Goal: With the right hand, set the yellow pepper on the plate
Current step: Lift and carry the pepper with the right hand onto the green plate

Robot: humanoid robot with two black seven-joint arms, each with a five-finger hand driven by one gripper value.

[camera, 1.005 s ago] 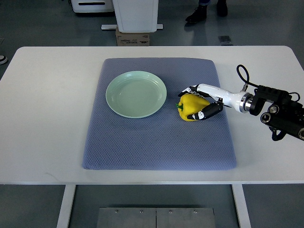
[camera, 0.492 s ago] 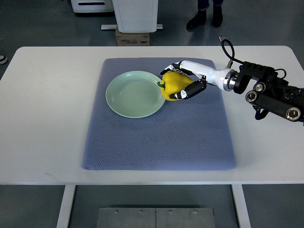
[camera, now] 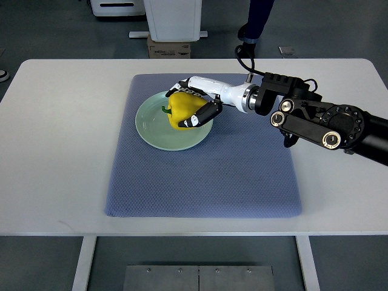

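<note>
Worktop (camera: 60, 151), white, carries a blue-grey textured mat (camera: 206, 176) with a round pale green plate (camera: 151, 130) at its 11 o'clock area. Right hand (camera: 197, 103) reaches in from 3 o'clock, fingers (camera: 203, 113) curled around the glossy yellow bell pepper (camera: 182, 109). Pepper sits over the plate's 2 o'clock portion, green stem pointing toward 9 o'clock. Whether the pepper touches the plate cannot be told. A person's leg (camera: 257, 15) stands at 12 o'clock beyond the worktop.

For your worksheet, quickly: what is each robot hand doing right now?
Right hand: shut on the yellow pepper, over the plate.
Left hand: not in view.
</note>
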